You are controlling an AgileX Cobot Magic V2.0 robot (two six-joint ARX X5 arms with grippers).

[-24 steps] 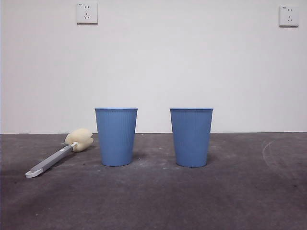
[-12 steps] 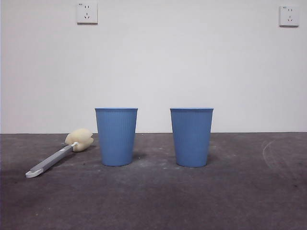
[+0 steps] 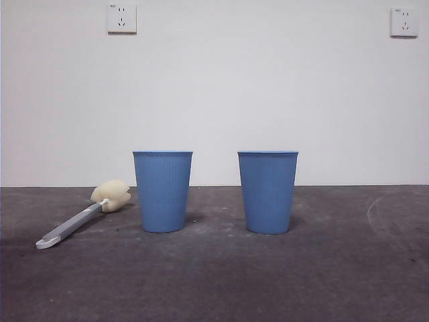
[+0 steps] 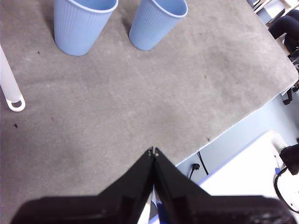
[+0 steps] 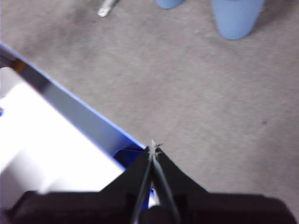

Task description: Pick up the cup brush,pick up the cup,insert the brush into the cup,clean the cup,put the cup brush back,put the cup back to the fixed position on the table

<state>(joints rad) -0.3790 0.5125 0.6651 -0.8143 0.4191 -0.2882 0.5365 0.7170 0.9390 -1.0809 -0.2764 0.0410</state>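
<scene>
Left end effector (image 4: 153, 151), jaws together, empty, hangs over the near desk edge; right end effector (image 5: 152, 145) likewise. The grey-handled cup brush with cream-yellow sponge head (image 3: 84, 215) lies flat on the dark grey scuffed desk (image 3: 268, 282), beside the left one of two blue ribbed plastic cups (image 3: 162, 191). Its white looped tip (image 4: 15, 103) points back toward the left end effector, judged the nearer arm.

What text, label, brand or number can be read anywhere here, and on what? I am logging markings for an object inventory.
None can be read.
The left wall socket bears a tiny mark at its top: too small to read.
The right wall socket likewise.
Both blue cups, the cup brush and the table show no print.
</scene>
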